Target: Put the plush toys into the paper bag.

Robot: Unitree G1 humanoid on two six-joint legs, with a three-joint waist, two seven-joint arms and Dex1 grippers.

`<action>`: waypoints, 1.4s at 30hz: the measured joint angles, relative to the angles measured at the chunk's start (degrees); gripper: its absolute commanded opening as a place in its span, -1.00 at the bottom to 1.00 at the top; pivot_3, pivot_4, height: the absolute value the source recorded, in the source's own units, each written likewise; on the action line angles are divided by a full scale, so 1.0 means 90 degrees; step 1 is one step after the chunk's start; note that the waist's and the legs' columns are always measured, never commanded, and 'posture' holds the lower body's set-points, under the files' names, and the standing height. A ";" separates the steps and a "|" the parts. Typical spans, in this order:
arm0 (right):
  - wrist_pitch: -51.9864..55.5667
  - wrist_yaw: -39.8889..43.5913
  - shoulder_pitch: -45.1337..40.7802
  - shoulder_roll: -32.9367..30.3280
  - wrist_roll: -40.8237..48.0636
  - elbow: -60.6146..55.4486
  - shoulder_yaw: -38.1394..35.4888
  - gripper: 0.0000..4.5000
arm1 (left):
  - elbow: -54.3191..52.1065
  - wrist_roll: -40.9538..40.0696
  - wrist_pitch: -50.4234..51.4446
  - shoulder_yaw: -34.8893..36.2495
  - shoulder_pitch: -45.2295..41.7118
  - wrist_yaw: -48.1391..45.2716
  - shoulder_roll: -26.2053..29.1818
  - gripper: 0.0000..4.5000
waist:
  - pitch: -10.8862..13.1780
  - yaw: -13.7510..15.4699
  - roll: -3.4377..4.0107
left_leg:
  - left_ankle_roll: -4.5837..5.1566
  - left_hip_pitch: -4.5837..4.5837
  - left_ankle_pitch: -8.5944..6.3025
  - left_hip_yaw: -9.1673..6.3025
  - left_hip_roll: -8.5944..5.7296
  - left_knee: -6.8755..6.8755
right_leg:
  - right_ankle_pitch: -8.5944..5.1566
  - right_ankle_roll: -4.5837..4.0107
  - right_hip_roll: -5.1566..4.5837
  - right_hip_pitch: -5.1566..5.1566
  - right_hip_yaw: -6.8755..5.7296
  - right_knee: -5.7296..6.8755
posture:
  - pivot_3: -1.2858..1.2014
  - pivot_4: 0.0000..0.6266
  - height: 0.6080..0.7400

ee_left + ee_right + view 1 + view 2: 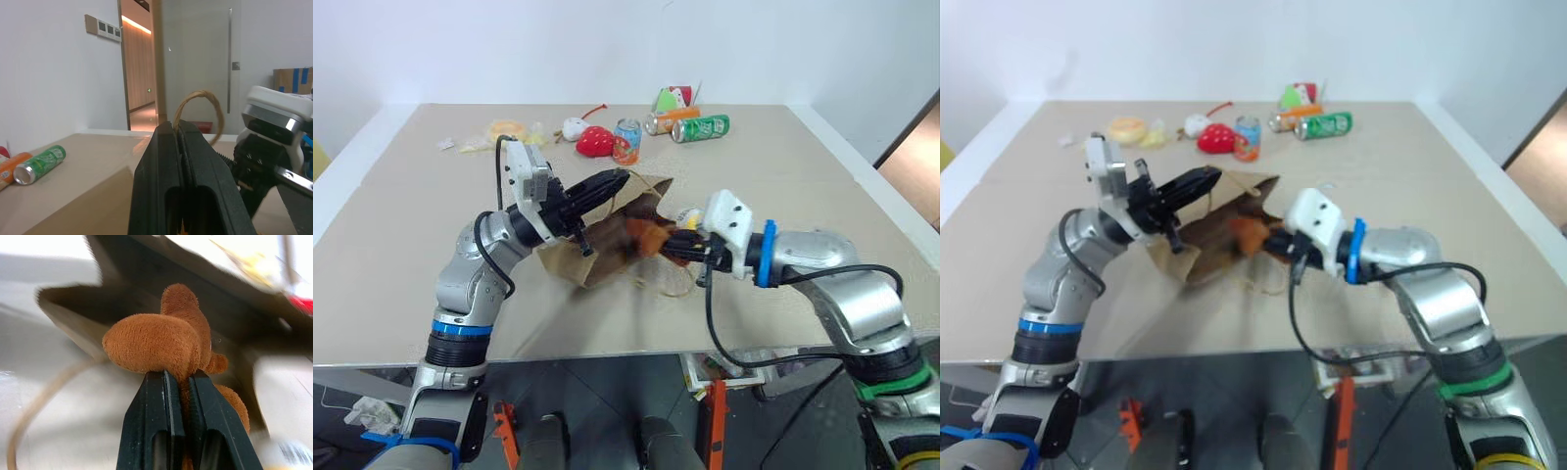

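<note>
The brown paper bag (603,257) lies on its side in the middle of the table, mouth toward my right arm. My left gripper (619,181) is shut on the bag's loop handle (200,95) and holds the mouth up. A brown furry plush toy (161,342) sits right at the bag's mouth (649,237), with my right gripper (668,245) shut on it. A yellow-and-white plush chick (688,214) peeks out just behind my right hand, mostly hidden. The bag's second handle (680,284) lies loose on the table.
At the back of the table lie a green can (701,127), an orange can (664,120), an upright blue-and-orange can (626,140), a red strawberry toy (595,142), a white toy (574,127) and a yellow item (507,127). The table's front edge (607,357) is close.
</note>
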 measured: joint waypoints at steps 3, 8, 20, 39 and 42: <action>-0.0305 0.0013 -0.0279 0.0180 -0.0434 0.0401 0.0390 -0.99 | 0.0006 0.0000 0.0000 0.0001 0.0001 -0.0005 -0.0003 -1.00 | 0.0000 0.0001 0.0000 | 0.0000 -0.0003 0.0000 0.0001 -0.0002 0.0002 | -0.0001 0.0002 -0.0002 0.0000 0.0000 0.0000 | 0.03 -0.52 1.00; -0.0728 0.0140 -0.0706 0.0428 -0.0972 0.0827 0.0852 -0.99 | 0.0009 0.0000 0.0000 0.0001 0.0001 -0.0046 -0.0014 -1.00 | 0.0000 0.0001 0.0000 | 0.0000 -0.0003 0.0000 0.0001 -0.0001 0.0002 | 0.0001 0.0001 -0.0001 -0.0001 0.0000 0.0000 | 0.03 -0.52 1.00; -0.1474 -0.0162 -0.1206 0.1766 -0.1854 0.2131 0.1387 0.44 | 0.0014 0.0001 -0.0001 -0.0006 0.0001 0.0017 -0.0065 -1.00 | 0.0000 0.0024 0.0000 | 0.0000 -0.0007 0.0000 -0.0001 0.0000 0.0001 | 0.0017 0.0032 -0.0001 -0.0001 -0.0002 0.0001 | 0.03 -0.52 1.00; 0.0534 0.0570 0.0793 -0.0048 0.0394 -0.0112 -0.1221 0.64 | 0.0037 -0.0028 0.0074 0.0015 -0.0011 0.0185 -0.0125 -1.00 | 0.0000 0.0008 -0.0001 | -0.0001 -0.0005 -0.0001 0.0003 -0.0002 0.0005 | 0.0002 -0.0001 -0.0005 0.0000 -0.0001 0.0001 | 0.03 -0.52 1.00; 0.0073 0.0077 0.0872 -0.0418 -0.0147 0.0439 -0.1527 0.64 | 0.0038 -0.0044 0.0088 0.0001 -0.0012 0.0184 -0.0172 -1.00 | 0.0000 0.0004 -0.0001 | 0.0000 -0.0001 0.0000 0.0004 -0.0003 0.0012 | 0.0012 -0.0005 -0.0007 0.0000 -0.0001 0.0000 | 0.03 -0.52 1.00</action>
